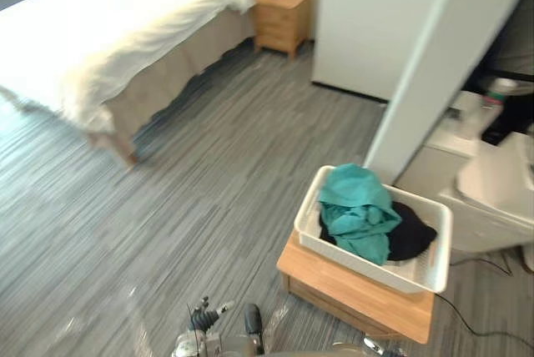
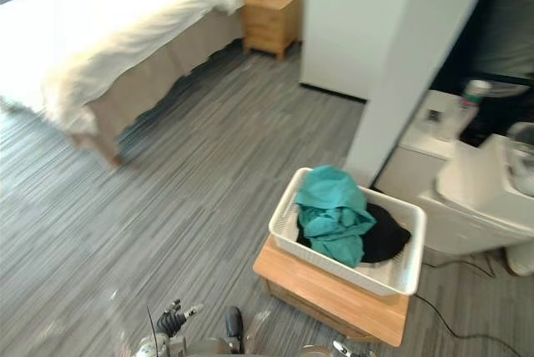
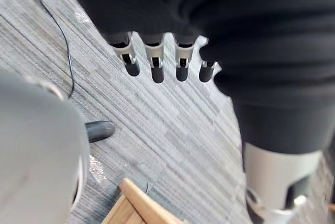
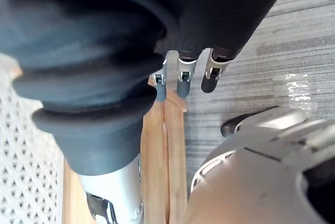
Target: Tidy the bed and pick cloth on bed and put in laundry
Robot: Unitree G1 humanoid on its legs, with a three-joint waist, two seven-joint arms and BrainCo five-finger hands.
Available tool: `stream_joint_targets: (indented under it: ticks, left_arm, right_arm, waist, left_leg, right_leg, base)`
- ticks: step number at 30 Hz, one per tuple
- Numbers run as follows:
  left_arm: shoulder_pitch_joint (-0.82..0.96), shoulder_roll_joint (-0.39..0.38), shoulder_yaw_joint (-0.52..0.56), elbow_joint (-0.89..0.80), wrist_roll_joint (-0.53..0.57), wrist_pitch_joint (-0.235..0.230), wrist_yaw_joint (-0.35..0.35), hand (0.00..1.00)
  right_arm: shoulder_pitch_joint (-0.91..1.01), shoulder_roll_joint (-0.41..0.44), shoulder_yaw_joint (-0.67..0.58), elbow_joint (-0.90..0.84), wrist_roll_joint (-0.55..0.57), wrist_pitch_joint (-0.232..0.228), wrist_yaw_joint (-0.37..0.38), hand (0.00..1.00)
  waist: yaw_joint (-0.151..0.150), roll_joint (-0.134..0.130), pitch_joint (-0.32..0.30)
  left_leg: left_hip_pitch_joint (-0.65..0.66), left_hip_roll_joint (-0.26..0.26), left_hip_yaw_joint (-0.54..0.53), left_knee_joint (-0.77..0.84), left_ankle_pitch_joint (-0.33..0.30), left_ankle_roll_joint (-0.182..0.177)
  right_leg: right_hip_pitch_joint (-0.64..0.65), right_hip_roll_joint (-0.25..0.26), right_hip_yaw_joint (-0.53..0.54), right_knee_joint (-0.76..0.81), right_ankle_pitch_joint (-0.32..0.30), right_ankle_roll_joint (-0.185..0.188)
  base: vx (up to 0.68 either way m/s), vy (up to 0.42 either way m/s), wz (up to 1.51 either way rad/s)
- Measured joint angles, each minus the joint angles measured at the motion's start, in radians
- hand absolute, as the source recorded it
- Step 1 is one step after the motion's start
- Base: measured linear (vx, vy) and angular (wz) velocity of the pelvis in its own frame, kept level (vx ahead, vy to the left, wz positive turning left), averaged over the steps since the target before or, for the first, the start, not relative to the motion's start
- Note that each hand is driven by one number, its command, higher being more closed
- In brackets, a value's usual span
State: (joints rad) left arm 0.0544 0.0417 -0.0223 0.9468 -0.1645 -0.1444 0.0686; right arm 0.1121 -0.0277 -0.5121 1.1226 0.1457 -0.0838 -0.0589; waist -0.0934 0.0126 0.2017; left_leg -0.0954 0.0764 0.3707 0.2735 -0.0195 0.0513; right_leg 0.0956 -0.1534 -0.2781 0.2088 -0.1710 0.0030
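Left hand [image 3: 155,62] and right hand [image 4: 184,75] hang loose, fingers straight, holding nothing.
Makes sense, since the teal cloth [image 1: 359,211] sits in the white basket [image 1: 375,267] on the wooden stand [image 1: 359,299], over a black cloth [image 1: 411,238]. Bed [image 1: 108,32] is cut off at the edge, so I can't tell if it's fully cleared.

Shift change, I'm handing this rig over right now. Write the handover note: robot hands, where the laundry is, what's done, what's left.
Left robot hand: open, empty, fingers hanging over the floor.
Right robot hand: open, empty, above the wooden stand.
Done: teal cloth and black cloth lie in the white laundry basket on that stand.
Bed: across the room, with a white duvet over it that looks rumpled at the near corner.
Left, probably: check the bed for more cloth and smooth the duvet.
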Motion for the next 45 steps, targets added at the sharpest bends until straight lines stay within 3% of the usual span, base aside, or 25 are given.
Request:
stream_joint_targets:
  ticks: [1, 2, 3, 4, 5, 6, 8, 10, 12, 14, 16, 17, 18, 21, 24, 26, 28, 35, 37, 38, 45]
  left_arm:
    - [-0.007, -0.004, -0.028, 0.015, 0.007, 0.01, -0.006, 0.0]
    - [-0.004, -0.003, -0.041, 0.007, 0.016, 0.008, -0.011, 0.0]
    - [-0.004, -0.007, -0.076, 0.005, 0.034, 0.009, -0.02, 0.0]
    - [-0.005, -0.018, -0.112, 0.002, 0.073, 0.012, -0.029, 0.0]
    - [-0.011, -0.026, -0.138, -0.01, 0.092, 0.014, -0.033, 0.0]
    - [-0.013, -0.024, -0.183, -0.053, 0.119, 0.016, -0.049, 0.0]
    - [0.004, 0.015, -0.217, -0.124, 0.141, 0.019, -0.07, 0.0]
    - [0.003, 0.043, -0.224, -0.141, 0.16, 0.02, -0.084, 0.0]
    - [0.004, 0.074, -0.225, -0.141, 0.174, 0.021, -0.088, 0.0]
    - [-0.001, 0.093, -0.242, -0.138, 0.183, 0.025, -0.087, 0.0]
    - [-0.027, 0.099, -0.25, -0.117, 0.201, 0.025, -0.084, 0.0]
    - [-0.048, 0.1, -0.25, -0.087, 0.209, 0.025, -0.077, 0.0]
    - [-0.054, 0.1, -0.249, -0.068, 0.216, 0.026, -0.069, 0.0]
    - [-0.039, 0.093, -0.238, -0.001, 0.247, 0.028, -0.044, 0.0]
    - [-0.024, 0.083, -0.174, 0.056, 0.268, 0.031, -0.024, 0.0]
    - [-0.026, 0.076, -0.131, 0.09, 0.277, 0.032, -0.01, 0.0]
    - [-0.024, 0.051, -0.107, 0.129, 0.276, 0.032, 0.005, 0.0]
    - [-0.022, 0.029, -0.056, 0.133, 0.27, 0.032, 0.027, 0.0]
    - [-0.022, 0.032, -0.048, 0.133, 0.255, 0.032, 0.029, 0.0]
    - [-0.026, 0.042, -0.046, 0.133, 0.242, 0.032, 0.035, 0.0]
    - [-0.026, 0.038, -0.012, 0.131, 0.212, 0.032, 0.045, 0.0]
  right_arm:
    - [0.004, 0.013, -0.025, -0.004, 0.0, -0.005, -0.003, 0.0]
    - [0.004, 0.018, -0.044, -0.004, 0.0, -0.005, -0.004, 0.0]
    - [-0.005, 0.019, -0.065, -0.007, 0.0, -0.001, -0.004, 0.0]
    - [-0.002, 0.017, -0.071, -0.012, 0.001, -0.003, -0.004, 0.0]
    - [0.0, 0.013, -0.077, -0.012, 0.001, -0.003, -0.004, 0.0]
    - [-0.001, 0.009, -0.095, -0.004, 0.002, 0.006, -0.005, 0.0]
    - [0.009, 0.034, -0.1, -0.009, 0.01, 0.013, -0.002, 0.0]
    - [0.009, 0.045, -0.095, -0.014, 0.01, 0.013, -0.004, 0.0]
    - [0.01, 0.049, -0.078, -0.028, 0.009, 0.017, -0.002, 0.0]
    - [0.023, 0.056, -0.066, -0.049, 0.011, 0.017, 0.001, 0.0]
    - [0.038, 0.06, -0.044, -0.048, 0.011, 0.018, 0.002, 0.0]
    - [0.045, 0.063, -0.021, -0.047, 0.011, 0.021, 0.005, 0.0]
    - [0.044, 0.065, -0.015, -0.047, 0.011, 0.021, 0.006, 0.0]
    - [0.035, 0.056, 0.006, -0.048, 0.01, 0.018, 0.018, 0.0]
    - [0.016, 0.049, 0.042, -0.048, 0.009, 0.018, 0.017, 0.0]
    - [0.007, 0.049, 0.062, -0.048, 0.01, 0.014, 0.015, 0.0]
    - [0.019, 0.034, 0.076, -0.049, 0.015, 0.014, 0.01, 0.0]
    - [0.05, 0.015, 0.112, -0.048, 0.018, 0.014, 0.005, 0.0]
    - [0.046, 0.019, 0.12, -0.048, 0.012, 0.014, 0.005, 0.0]
    - [0.046, 0.026, 0.119, -0.048, 0.008, 0.013, 0.005, 0.0]
    - [0.075, 0.041, 0.105, -0.047, -0.031, 0.015, 0.002, 0.0]
  waist:
    - [0.0, 0.003, 0.012]
    - [0.003, -0.003, 0.007]
    - [0.002, 0.0, 0.003]
    - [-0.012, 0.02, -0.009]
    - [-0.014, 0.031, -0.015]
    - [-0.004, 0.043, -0.026]
    - [-0.005, 0.007, -0.041]
    - [-0.002, -0.009, -0.048]
    - [-0.002, -0.015, -0.051]
    - [-0.006, -0.014, -0.053]
    - [-0.008, -0.022, -0.058]
    - [-0.007, -0.041, -0.061]
    - [-0.005, -0.051, -0.065]
    - [-0.001, -0.046, -0.066]
    - [0.007, -0.047, -0.069]
    - [0.024, -0.053, -0.071]
    - [-0.002, -0.04, -0.068]
    - [0.001, -0.032, -0.085]
    - [0.002, -0.036, -0.087]
    - [-0.004, -0.061, -0.078]
    - [-0.005, -0.073, -0.083]
  left_leg:
    - [0.021, 0.077, 0.062, 0.211, -0.139, -0.009]
    - [0.047, 0.105, 0.085, 0.25, -0.172, -0.037]
    - [0.108, 0.156, 0.106, 0.254, -0.189, -0.078]
    - [0.158, 0.193, 0.099, 0.164, -0.179, -0.127]
    - [0.186, 0.188, 0.088, 0.073, -0.166, -0.183]
    - [0.228, 0.121, 0.063, -0.066, -0.148, -0.167]
    - [0.234, 0.041, 0.004, -0.188, -0.069, -0.14]
    - [0.235, 0.012, -0.016, -0.248, -0.031, -0.121]
    - [0.226, -0.008, -0.042, -0.292, -0.002, -0.103]
    - [0.209, -0.014, -0.105, -0.313, 0.019, -0.076]
    - [0.178, -0.018, -0.184, -0.325, 0.051, -0.065]
    - [0.164, -0.031, -0.235, -0.34, 0.078, -0.065]
    - [0.164, -0.038, -0.246, -0.349, 0.09, -0.067]
    - [0.182, -0.022, -0.265, -0.368, 0.12, -0.083]
    - [0.186, -0.004, -0.222, -0.377, 0.136, -0.101]
    - [0.178, -0.003, -0.175, -0.377, 0.14, -0.105]
    - [0.18, 0.022, -0.16, -0.378, 0.145, -0.117]
    - [0.171, 0.044, -0.085, -0.378, 0.144, -0.117]
    - [0.168, 0.038, -0.052, -0.378, 0.144, -0.117]
    - [0.174, 0.024, -0.036, -0.377, 0.143, -0.116]
    - [0.175, 0.003, -0.068, -0.378, 0.14, -0.113]
  right_leg:
    - [0.041, -0.01, -0.085, 0.012, -0.003, 0.036]
    - [0.043, -0.02, -0.106, 0.015, -0.002, 0.036]
    - [0.049, -0.037, -0.134, 0.018, 0.004, 0.045]
    - [0.053, -0.053, -0.185, 0.015, 0.014, 0.063]
    - [0.051, -0.062, -0.207, 0.016, 0.022, 0.075]
    - [0.051, -0.085, -0.245, 0.003, 0.047, 0.096]
    - [0.055, -0.141, -0.313, -0.014, 0.119, 0.105]
    - [0.036, -0.167, -0.325, 0.021, 0.152, 0.113]
    - [-0.002, -0.182, -0.293, 0.08, 0.166, 0.095]
    - [-0.046, -0.155, -0.104, 0.124, 0.17, 0.073]
    - [-0.045, -0.079, 0.051, 0.098, 0.1, 0.061]
    - [-0.028, -0.037, 0.083, 0.067, 0.073, 0.049]
    - [-0.012, -0.038, 0.084, 0.056, 0.066, 0.042]
    - [0.012, -0.009, 0.119, 0.052, 0.064, 0.044]
    - [0.043, 0.01, 0.138, -0.05, 0.064, 0.044]
    - [0.039, 0.007, 0.173, -0.118, 0.044, 0.086]
    - [0.038, 0.03, 0.174, -0.125, 0.048, 0.09]
    - [-0.007, 0.056, 0.276, -0.132, 0.042, 0.1]
    - [-0.05, 0.049, 0.308, -0.09, 0.038, 0.106]
    - [-0.08, 0.03, 0.311, -0.038, 0.033, 0.115]
    - [-0.053, -0.019, 0.231, -0.067, 0.057, 0.123]
  base:
    - [0.1, -0.012, 1.85]
    - [0.08, 0.025, 1.24]
    - [0.01, 0.146, 1.1]
    - [0.0, 0.21, 1.19]
    - [-0.02, 0.331, 1.24]
    - [-0.06, 0.322, 0.96]
    - [-0.08, 0.313, 0.98]
    - [-0.07, 0.202, 0.55]
    - [-0.11, 0.136, 0.37]
    - [-0.06, 0.058, 0.76]
    - [-0.01, -0.056, 1.21]
    - [-0.03, -0.118, 1.11]
    - [-0.04, -0.089, 0.97]
    - [-0.06, -0.071, 0.26]
    - [-0.13, -0.115, -0.48]
    - [-0.18, -0.118, -0.83]
    - [-0.23, -0.106, -0.21]
    - [-0.1, -0.004, -0.26]
    - [-0.03, 0.037, -0.6]
    - [-0.01, 0.023, -0.32]
    - [0.04, 0.019, 0.06]
